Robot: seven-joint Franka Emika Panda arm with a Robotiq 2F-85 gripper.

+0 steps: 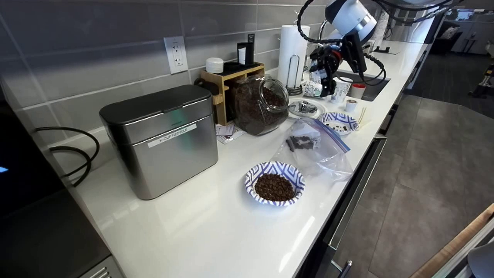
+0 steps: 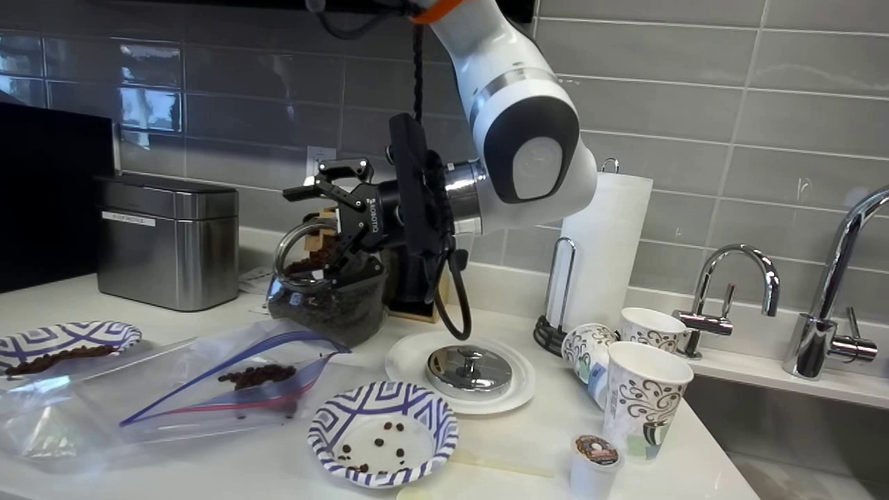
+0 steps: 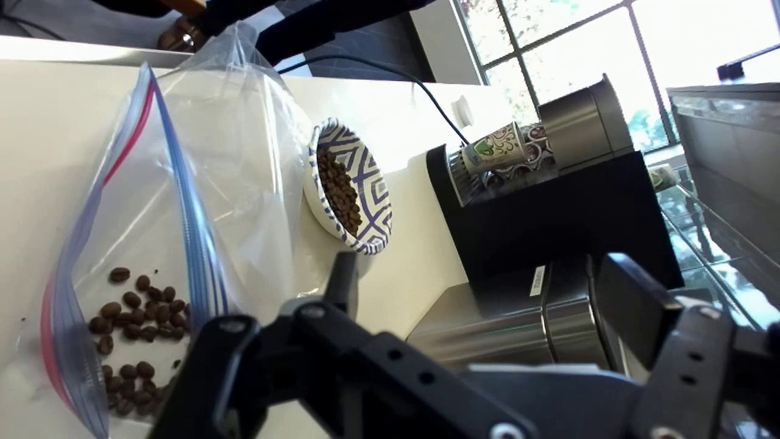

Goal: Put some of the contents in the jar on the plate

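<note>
Hiding part of jar (image 2: pixel 330 307): claw (image 2: pixel 312 233)

Glossy white countertop (image 1: pixel 193 239): in an exterior view, seen lengthwise from above.
Grey tiled wall (image 2: pixel 799 104): in an exterior view, faced across the countertop, nearer the white robot arm (image 2: pixel 517 128).
Dark-framed gridded window (image 3: pixel 579 49): faced by the wrist view, rolled sideways, from close behind the black two-fingered gripper (image 3: pixel 485 281); distance uncertain through glare.
Brushed-steel rectangular bin (image 1: pixel 177 150): common to all views.
Rounded clear glass jar (image 1: pixel 251 106): in both exterior views.
</note>
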